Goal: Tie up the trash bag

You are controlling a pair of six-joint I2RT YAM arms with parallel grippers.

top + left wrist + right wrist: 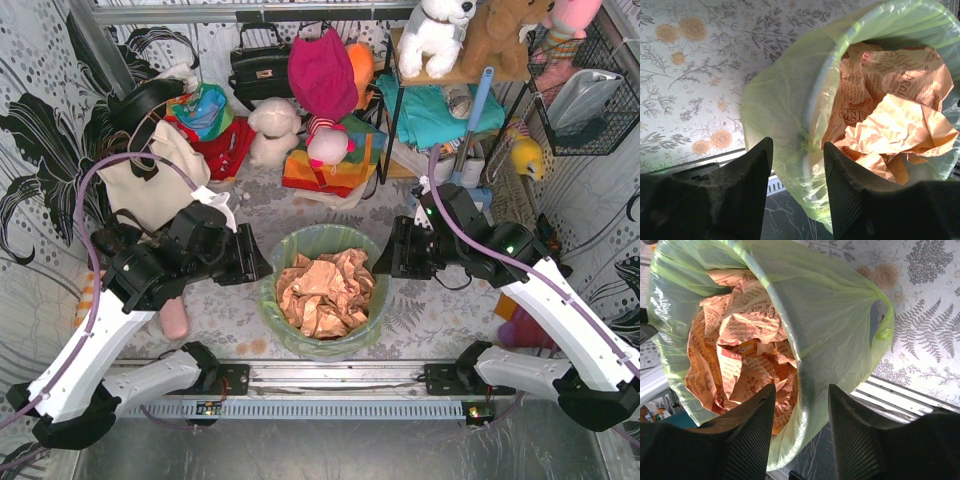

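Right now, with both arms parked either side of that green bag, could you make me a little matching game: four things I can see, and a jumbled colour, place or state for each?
Things:
1 trash bag
2 crumpled paper
3 left gripper
4 tote bag

Descriptions:
A cream, far back on the left
B open, at the bag's left rim
C light green, mouth open, untied
D tan-brown, inside the bag

Pairs: 1-C, 2-D, 3-B, 4-A

A cream tote bag [150,185] is slumping at left as a black handbag [260,68] and a white plush dog [435,35] are sitting behind, beside a brown teddy bear [500,35].
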